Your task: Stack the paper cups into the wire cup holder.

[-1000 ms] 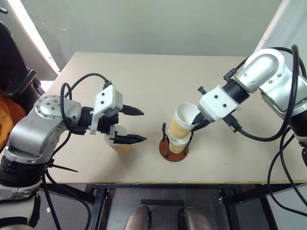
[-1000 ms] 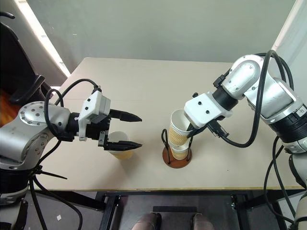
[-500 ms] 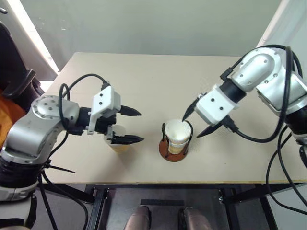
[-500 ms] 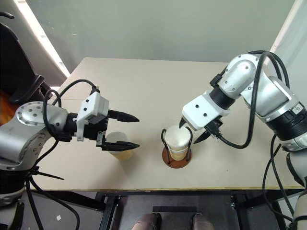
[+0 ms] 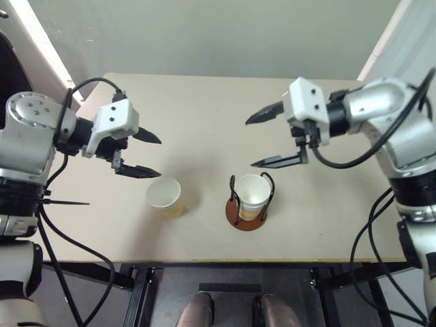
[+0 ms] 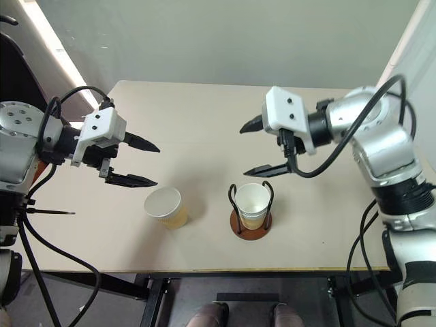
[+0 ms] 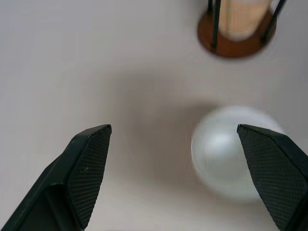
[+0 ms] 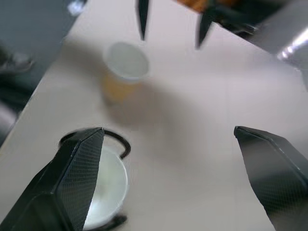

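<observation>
The left hand hangs above the left part of the table with its two black fingers spread wide and nothing between them; it points toward the middle of the table and sits well clear of the table's left edge. Just below and to the right of its fingertips stands a single paper cup, upright, yellow-tan on the outside, white inside with a white rolled rim, tapering toward its foot. The cup touches neither hand and has bare tabletop all round it, with an open strip between it and the near edge of the table.

Near it to the right stands the wire holder, a round reddish-brown disc with thin black wire loops rising upright. Cups are nested inside the loops: the white rim and white inside of the top cup show from above, and a tan side shows between the wires. How many cups are nested there cannot be told. The holder is close to the near edge and apart from the loose cup.

The right hand hovers above and a little behind the holder, fingers spread wide and empty, pointing left. The far half of the table lies bare, as does the stretch right of the holder
</observation>
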`<state>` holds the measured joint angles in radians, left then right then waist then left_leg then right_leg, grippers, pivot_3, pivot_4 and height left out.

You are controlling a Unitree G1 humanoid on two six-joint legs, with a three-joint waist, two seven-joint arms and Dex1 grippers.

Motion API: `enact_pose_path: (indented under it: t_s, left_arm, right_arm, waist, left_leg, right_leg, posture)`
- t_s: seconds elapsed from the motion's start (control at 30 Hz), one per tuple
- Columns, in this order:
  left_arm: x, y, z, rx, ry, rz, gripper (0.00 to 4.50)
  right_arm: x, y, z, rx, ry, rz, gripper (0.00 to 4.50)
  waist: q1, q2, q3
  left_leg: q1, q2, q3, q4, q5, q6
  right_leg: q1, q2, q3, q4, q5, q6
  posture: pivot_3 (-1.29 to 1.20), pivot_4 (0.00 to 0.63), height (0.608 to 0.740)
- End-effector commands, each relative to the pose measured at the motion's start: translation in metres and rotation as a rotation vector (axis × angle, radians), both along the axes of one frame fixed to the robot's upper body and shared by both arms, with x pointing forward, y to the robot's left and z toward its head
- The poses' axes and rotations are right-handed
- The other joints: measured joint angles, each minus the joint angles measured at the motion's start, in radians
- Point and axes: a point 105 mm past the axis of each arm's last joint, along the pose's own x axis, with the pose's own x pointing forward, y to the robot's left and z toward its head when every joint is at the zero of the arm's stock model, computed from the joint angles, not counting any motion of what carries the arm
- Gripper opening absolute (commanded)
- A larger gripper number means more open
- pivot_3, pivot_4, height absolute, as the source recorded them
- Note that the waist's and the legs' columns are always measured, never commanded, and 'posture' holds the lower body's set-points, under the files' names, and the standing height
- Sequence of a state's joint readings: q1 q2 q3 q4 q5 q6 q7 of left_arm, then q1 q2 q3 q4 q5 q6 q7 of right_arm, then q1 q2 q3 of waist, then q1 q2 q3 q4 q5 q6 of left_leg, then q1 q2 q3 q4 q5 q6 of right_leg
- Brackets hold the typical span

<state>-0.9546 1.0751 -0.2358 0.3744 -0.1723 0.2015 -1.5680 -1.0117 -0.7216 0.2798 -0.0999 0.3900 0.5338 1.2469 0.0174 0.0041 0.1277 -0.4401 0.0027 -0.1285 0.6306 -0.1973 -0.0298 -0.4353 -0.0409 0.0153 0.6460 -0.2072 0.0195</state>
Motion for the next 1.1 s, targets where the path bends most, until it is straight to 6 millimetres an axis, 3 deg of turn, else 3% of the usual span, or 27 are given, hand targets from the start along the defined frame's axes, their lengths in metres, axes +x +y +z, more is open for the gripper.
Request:
enact_pose_path:
  t_s: [0.03,0.23,0.47,0.9,1.1]
  left_arm:
    - [0.006,-0.005,-0.001,0.062,0.004,-0.06,4.5]
    - [0.021,-0.021,-0.023,0.13,0.048,-0.127,4.5]
    - [0.019,-0.033,-0.041,0.234,0.077,-0.234,4.5]
    - [0.015,-0.032,-0.038,0.247,0.093,-0.271,0.01]
    - [0.015,-0.036,-0.027,0.223,0.073,-0.285,0.01]
  right_arm:
    - [-0.02,0.007,0.029,0.155,0.003,0.043,4.49]
    - [-0.034,-0.003,0.017,0.123,0.072,0.039,4.49]
    - [-0.04,-0.005,0.016,0.121,0.072,0.016,4.49]
    - [-0.046,-0.014,0.012,0.083,0.067,-0.002,4.5]
    - [-0.042,-0.026,0.013,0.058,0.05,-0.037,4.5]
  waist:
    - [0.002,0.0,0.0]
    - [0.012,-0.001,-0.001]
    - [0.006,-0.001,-0.001]
    - [0.007,-0.001,-0.001]
    - [0.007,-0.001,-0.001]
  left_leg:
    - [-0.002,0.0,0.0,0.0,0.0,0.0]
    - [-0.009,-0.001,-0.001,0.005,0.001,0.001]
    - [-0.013,0.0,-0.001,0.008,0.001,0.001]
    - [-0.014,0.0,-0.001,0.012,0.002,0.002]
    - [-0.014,0.0,-0.001,0.013,0.002,0.002]
  right_leg:
    - [-0.001,0.0,0.0,0.0,0.001,0.002]
    - [-0.004,-0.001,-0.004,-0.002,0.004,0.007]
    - [-0.007,-0.001,-0.005,-0.001,0.007,0.012]
    - [-0.006,-0.001,-0.005,-0.001,0.008,0.015]
    - [-0.006,-0.001,-0.005,0.0,0.009,0.015]
  posture:
    - [0.0,0.15,0.74]
    - [0.0,0.15,0.74]
    - [0.0,0.15,0.74]
    - [0.0,0.15,0.74]
    - [0.0,0.15,0.74]
